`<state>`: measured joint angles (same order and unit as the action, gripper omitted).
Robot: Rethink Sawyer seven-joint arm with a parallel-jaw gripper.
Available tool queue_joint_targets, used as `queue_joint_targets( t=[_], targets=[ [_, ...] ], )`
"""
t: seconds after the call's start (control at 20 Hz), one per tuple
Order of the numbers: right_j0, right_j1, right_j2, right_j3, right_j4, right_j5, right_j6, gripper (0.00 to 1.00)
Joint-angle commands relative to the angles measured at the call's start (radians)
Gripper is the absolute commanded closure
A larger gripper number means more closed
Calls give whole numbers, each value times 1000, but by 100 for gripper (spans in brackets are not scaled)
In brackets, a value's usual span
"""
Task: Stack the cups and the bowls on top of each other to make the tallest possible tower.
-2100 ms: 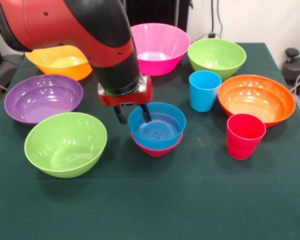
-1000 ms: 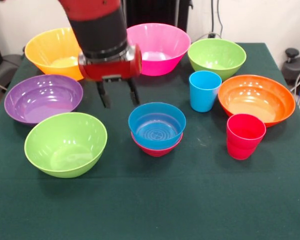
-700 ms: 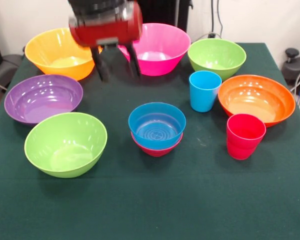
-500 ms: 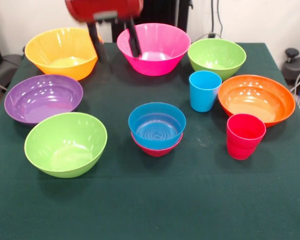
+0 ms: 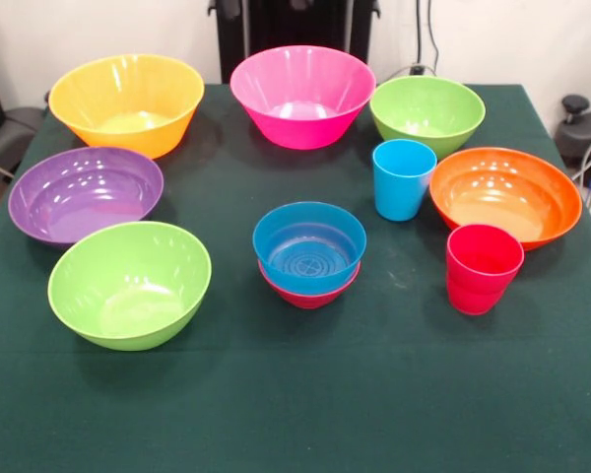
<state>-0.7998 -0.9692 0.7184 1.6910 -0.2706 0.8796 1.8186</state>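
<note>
Dark green cloth covers the table (image 5: 295, 414). On it sit a yellow-orange bowl (image 5: 126, 102), pink bowl (image 5: 302, 95), purple bowl (image 5: 85, 193), orange bowl (image 5: 505, 195) and two lime bowls (image 5: 129, 283) (image 5: 427, 114). The small blue bowl (image 5: 309, 245) nests in a red bowl (image 5: 308, 293) at centre. The blue cup (image 5: 404, 178) and red cup (image 5: 483, 268) stand apart. No readable writing. The gripper is out of sight, so its fingers cannot be judged.

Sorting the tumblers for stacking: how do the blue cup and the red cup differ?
The blue cup is light blue, the red cup red-pink. The blue cup stands farther back, beside the orange bowl's rim; the red cup stands nearer the camera, in front of that bowl. Both are upright, empty, tapered and handleless.
</note>
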Motion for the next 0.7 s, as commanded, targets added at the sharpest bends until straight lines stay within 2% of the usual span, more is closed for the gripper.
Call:
queue_joint_targets(
  t=[0.05,0.4,0.7],
  targets=[
    [51,-67,17,311,-9,-156,38,0],
    [110,-103,-13,467,-28,-304,101,0],
    [170,-57,-79,516,-76,-416,138,0]
  ],
)
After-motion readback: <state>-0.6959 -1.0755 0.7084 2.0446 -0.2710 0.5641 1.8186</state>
